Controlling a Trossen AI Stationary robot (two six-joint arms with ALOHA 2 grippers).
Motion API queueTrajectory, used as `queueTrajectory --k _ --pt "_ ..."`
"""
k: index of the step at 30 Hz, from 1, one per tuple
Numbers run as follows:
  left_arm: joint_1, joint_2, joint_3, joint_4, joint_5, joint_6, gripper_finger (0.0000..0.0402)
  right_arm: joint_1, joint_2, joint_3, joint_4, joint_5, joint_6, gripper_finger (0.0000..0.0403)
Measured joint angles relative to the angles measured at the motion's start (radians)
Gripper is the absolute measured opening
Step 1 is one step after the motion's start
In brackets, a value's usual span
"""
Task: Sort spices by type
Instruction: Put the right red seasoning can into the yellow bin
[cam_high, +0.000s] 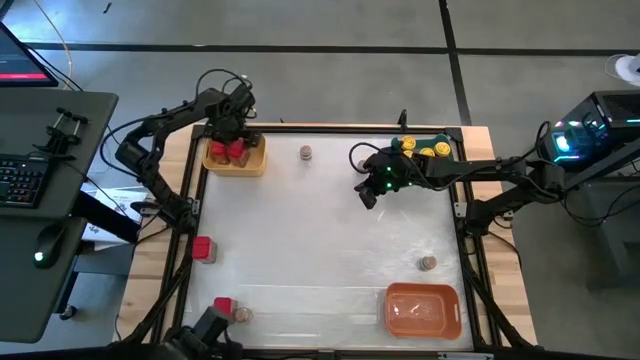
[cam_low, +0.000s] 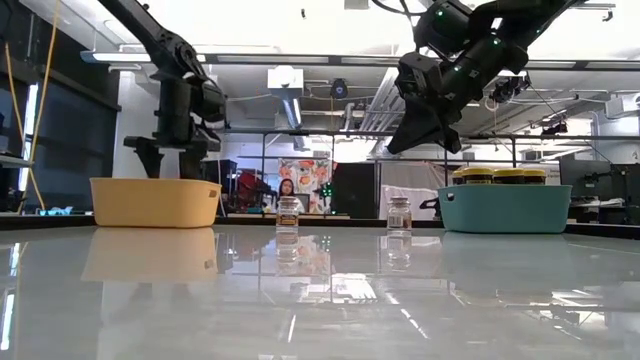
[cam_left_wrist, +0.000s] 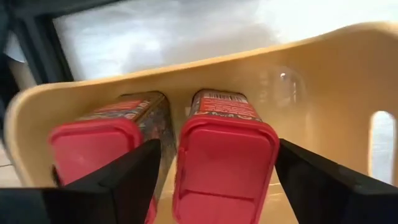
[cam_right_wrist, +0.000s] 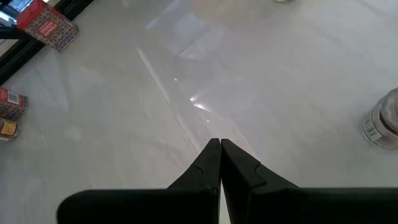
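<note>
**Left gripper spread over the yellow tray**

Left gripper (cam_left_wrist: 214, 180) hangs in the yellow tray (cam_high: 250, 163) with fingers spread around a red box (cam_left_wrist: 225, 155), second red box (cam_left_wrist: 106, 140) right beside it. Tray walls leave it room. Right gripper (cam_right_wrist: 219, 149) is pinched shut, empty, above open tabletop near the teal tray (cam_low: 505, 208). Small jars (cam_low: 288, 212) stand apart mid-table.
</note>
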Motion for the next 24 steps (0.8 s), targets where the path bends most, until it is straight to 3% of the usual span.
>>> queueTrajectory --k 12,17,21,24 --pt "0.045 -0.122 0.052 0.011 -0.012 0.017 0.0298 0.000 0.000 0.000 0.000 0.000 0.002 0.0000" --pt "-0.018 -0.169 0.052 0.037 0.083 0.041 0.0286 0.000 0.000 0.000 0.000 0.001 0.002 0.0000" --pt "-0.129 -0.177 0.051 0.066 0.106 0.062 0.0236 0.000 0.000 0.000 0.000 0.006 0.002 0.0000" --pt "-0.207 -0.169 0.026 0.084 0.094 0.079 0.0157 0.000 0.000 0.000 0.000 0.006 0.002 0.0000"
